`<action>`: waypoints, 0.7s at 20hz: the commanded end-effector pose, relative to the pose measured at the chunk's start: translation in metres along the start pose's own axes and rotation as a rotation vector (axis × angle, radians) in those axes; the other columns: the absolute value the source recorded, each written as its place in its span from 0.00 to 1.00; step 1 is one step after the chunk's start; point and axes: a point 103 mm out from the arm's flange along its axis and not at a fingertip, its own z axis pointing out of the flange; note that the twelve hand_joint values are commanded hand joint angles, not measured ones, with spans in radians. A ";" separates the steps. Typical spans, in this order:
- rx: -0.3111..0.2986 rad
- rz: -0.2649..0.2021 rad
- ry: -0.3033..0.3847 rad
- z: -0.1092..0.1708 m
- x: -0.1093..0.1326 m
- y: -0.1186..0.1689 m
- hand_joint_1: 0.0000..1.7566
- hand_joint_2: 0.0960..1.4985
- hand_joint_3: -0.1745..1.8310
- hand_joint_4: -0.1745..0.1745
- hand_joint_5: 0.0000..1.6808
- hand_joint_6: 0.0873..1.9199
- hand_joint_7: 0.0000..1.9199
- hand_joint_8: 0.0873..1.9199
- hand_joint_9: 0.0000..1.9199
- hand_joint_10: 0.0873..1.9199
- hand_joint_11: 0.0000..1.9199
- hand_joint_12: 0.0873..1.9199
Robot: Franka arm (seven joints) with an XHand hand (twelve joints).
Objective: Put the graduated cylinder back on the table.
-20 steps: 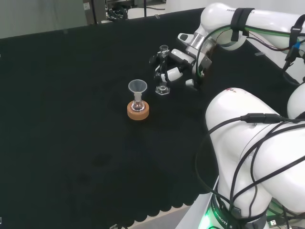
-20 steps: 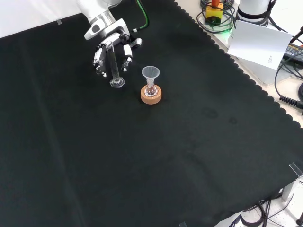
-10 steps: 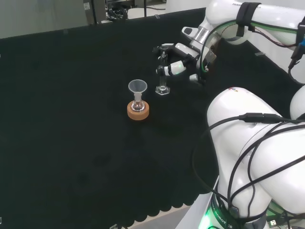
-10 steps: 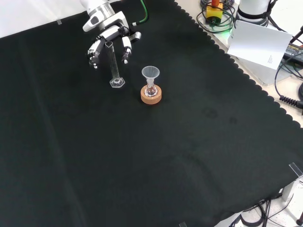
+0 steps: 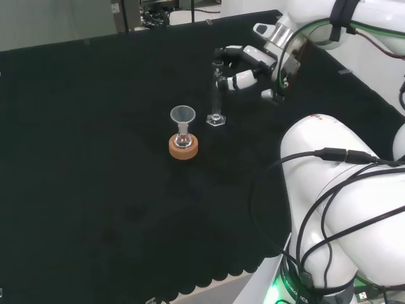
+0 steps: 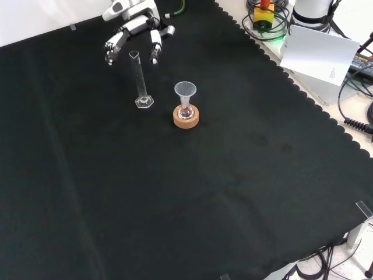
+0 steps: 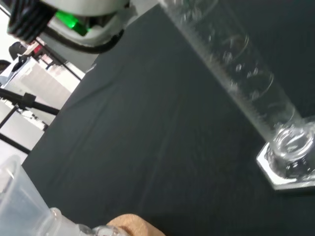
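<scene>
Now graduated cylinder (image 6: pixel 140 80) upright on cloth, apart from hand (image 6: pixel 135 32) above, fingers spread.

Arm links (image 5: pixel 342 190): glossy white, rounded housings. Black cables (image 5: pixel 316 209) run over the near link in the head view; black straps (image 5: pixel 345 9) band the far link. A green light (image 5: pixel 278 292) shows at the base. Hand (image 6: pixel 137 29): white finger segments joined by black sections, silver wrist collar.
</scene>
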 end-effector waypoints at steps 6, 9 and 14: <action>-0.106 0.055 -0.141 -0.077 0.050 -0.056 0.44 0.36 0.30 0.30 0.18 0.03 0.04 0.34 0.16 0.35 0.07 0.72; -0.123 0.055 -0.181 -0.091 0.069 -0.070 0.44 0.36 0.29 0.30 0.18 0.02 0.04 0.34 0.17 0.35 0.07 0.73; -0.139 0.058 -0.229 -0.106 0.098 -0.089 0.44 0.37 0.29 0.30 0.18 0.01 0.04 0.34 0.16 0.35 0.06 0.73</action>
